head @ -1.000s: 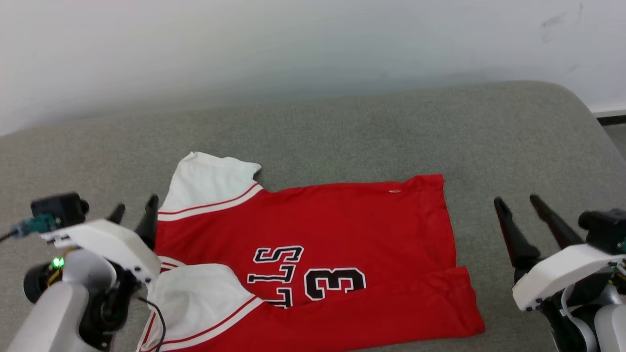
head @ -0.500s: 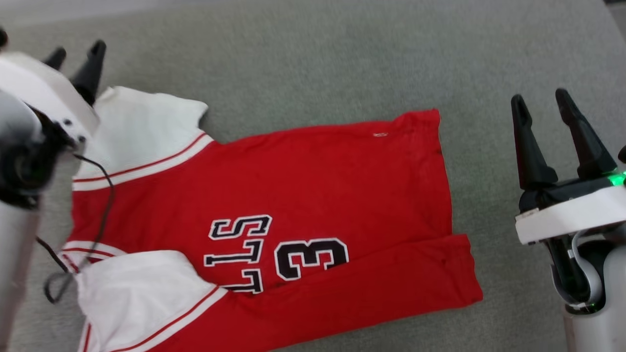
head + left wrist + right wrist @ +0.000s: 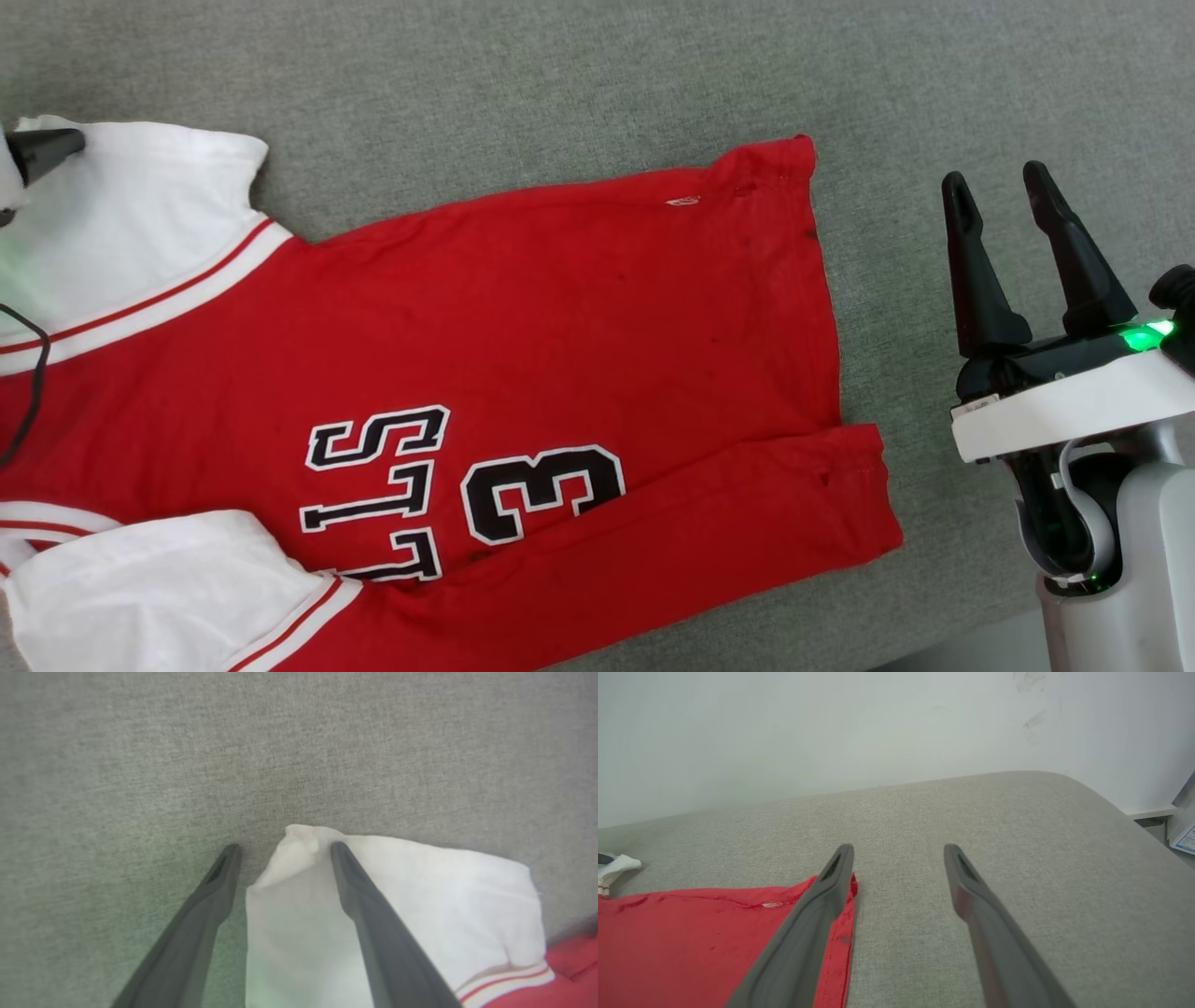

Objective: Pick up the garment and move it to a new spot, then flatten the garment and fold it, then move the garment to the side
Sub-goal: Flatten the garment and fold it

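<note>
The garment (image 3: pixel 560 308), a red jersey with white sleeves and a black "3", lies spread on the grey cushion (image 3: pixel 560 75), its near long edge folded up over itself. One dark fingertip (image 3: pixel 47 145) of my left gripper rests over the far white sleeve at the left edge of the head view. In the left wrist view my left gripper (image 3: pixel 285 847) is open and straddles that sleeve's (image 3: pixel 444 891) corner. My right gripper (image 3: pixel 993 175) stands open just right of the hem, apart from it. In the right wrist view the right gripper (image 3: pixel 899 847) is open above bare cushion, its left finger over the red hem (image 3: pixel 691 933).
A white wall (image 3: pixel 831 728) rises behind the cushion. The cushion's rounded right end (image 3: pixel 1111 807) drops off toward a pale baseboard. A thin black cable (image 3: pixel 33 373) hangs over the jersey at the left edge. Bare grey fabric lies beyond and to the right of the garment.
The head camera has tipped down and closer, so the wall has left that view. My left gripper has reached forward to the far sleeve's corner. My right gripper stays open beside the hem.
</note>
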`<state>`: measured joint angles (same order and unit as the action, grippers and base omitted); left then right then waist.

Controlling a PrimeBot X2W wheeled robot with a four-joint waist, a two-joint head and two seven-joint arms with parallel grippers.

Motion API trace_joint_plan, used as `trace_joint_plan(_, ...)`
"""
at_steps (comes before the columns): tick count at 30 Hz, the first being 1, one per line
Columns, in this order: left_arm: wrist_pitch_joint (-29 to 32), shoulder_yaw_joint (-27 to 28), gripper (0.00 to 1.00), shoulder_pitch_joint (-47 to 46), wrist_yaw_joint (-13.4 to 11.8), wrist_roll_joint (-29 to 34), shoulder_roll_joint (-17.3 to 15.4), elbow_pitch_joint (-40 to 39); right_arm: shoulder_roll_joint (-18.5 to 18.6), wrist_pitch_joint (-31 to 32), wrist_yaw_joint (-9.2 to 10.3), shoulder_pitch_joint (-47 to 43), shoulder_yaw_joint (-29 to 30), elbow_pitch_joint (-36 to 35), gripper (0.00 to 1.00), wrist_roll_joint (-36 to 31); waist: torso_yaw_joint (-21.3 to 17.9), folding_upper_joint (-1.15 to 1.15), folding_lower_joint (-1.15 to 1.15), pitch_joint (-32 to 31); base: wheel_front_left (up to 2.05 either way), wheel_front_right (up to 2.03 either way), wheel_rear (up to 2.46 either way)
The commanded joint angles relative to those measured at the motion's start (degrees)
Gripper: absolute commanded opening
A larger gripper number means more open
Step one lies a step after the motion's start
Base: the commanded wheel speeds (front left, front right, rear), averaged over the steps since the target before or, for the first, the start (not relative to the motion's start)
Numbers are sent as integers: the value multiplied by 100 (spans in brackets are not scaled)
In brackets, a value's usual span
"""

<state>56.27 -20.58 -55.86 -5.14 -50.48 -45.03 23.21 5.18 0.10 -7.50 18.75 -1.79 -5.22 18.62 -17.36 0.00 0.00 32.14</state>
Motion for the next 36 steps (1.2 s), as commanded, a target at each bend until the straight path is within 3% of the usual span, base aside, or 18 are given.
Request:
trace_joint_plan(1, 244, -107, 100, 223, -97, -74, 36, 136, -38, -25, 2, 97, -3, 43, 100, 50, -59, 0, 0, 88, 0, 0, 0)
trace_joint_plan(4, 319, -142, 100, 396, -220, -101, 88, 180, -44, -49, 2, 144, -24, 89, 100, 132, -81, 0, 0, 165, 0, 0, 0)
trace_joint_plan(5, 350, -156, 56, 482, -244, -131, 135, 218, -39, -43, 2, 144, -27, 115, 100, 152, -84, 0, 0, 176, 0, 0, 0)
trace_joint_plan(7, 249, -136, 0, 586, -268, -207, 260, 264, -18, -8, 2, 174, -51, 148, 100, 199, -92, 0, 0, 183, 0, 0, 0)
trace_joint_plan(15, -364, -15, 0, 501, -154, -225, 537, 246, 286, 555, 2, 409, -40, 595, 100, 577, 123, 0, 0, -103, 0, 0, 0)
trace_joint_plan(26, -1119, -223, 0, 53, 224, -45, 1104, -43, 1123, 2920, 2, 1504, -365, 1947, 100, 1313, 922, 0, 0, -525, 0, 0, 0)
trace_joint_plan(36, -1410, -423, 0, -135, 385, 51, 1498, -169, 1157, 4237, 2, 2184, -589, 2975, 100, 1397, 1442, 0, 0, -323, 0, 0, 0)
